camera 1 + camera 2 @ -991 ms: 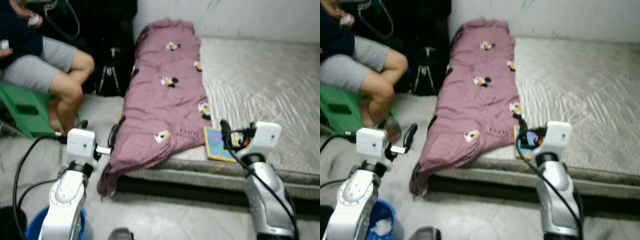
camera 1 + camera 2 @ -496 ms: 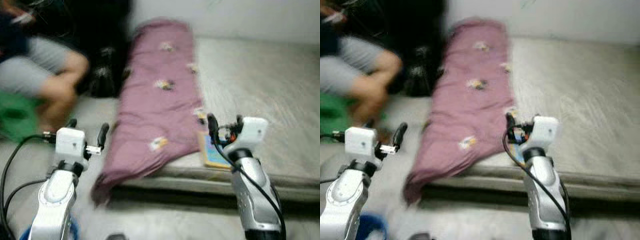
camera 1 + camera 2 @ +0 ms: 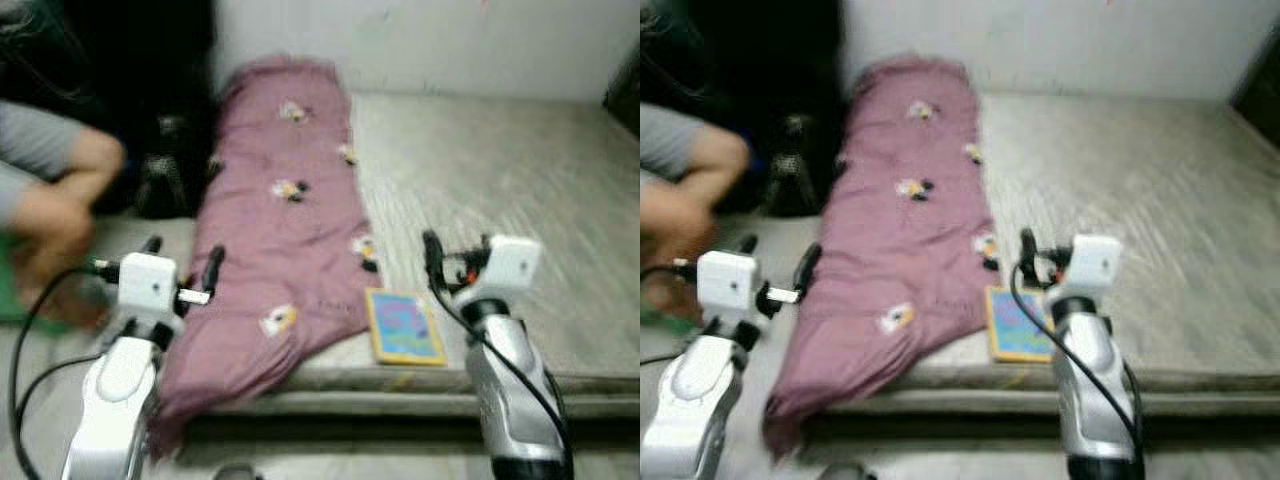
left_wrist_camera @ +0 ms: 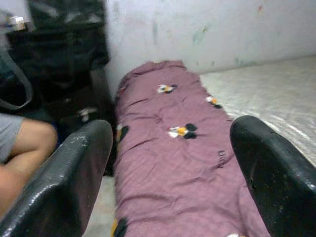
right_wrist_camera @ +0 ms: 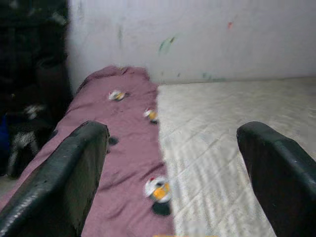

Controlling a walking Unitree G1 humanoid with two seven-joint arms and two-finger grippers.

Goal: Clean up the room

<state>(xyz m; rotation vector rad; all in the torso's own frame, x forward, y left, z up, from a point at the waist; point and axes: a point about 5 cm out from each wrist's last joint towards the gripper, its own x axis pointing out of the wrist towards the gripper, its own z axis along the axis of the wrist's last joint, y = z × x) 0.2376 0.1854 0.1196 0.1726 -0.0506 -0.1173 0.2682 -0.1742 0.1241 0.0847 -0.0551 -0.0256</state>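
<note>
one mauve blanket (image 3: 275, 250) | one book (image 3: 404, 326) | one mattress (image 3: 520, 180) | left end effector (image 3: 181, 263) wide, empty | right end effector (image 3: 456, 258) wide, empty

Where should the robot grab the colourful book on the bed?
Probably the book's near edge, coming from the mattress's front side. It lies flat near that edge, beside the purple blanket, so the open right gripper could come down and pinch there.

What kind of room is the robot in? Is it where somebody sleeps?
Most likely a bedroom. A low mattress lies near the floor against a pale wall, with a purple blanket spread down one side and a colourful book on it. A person sits beside it.
</note>
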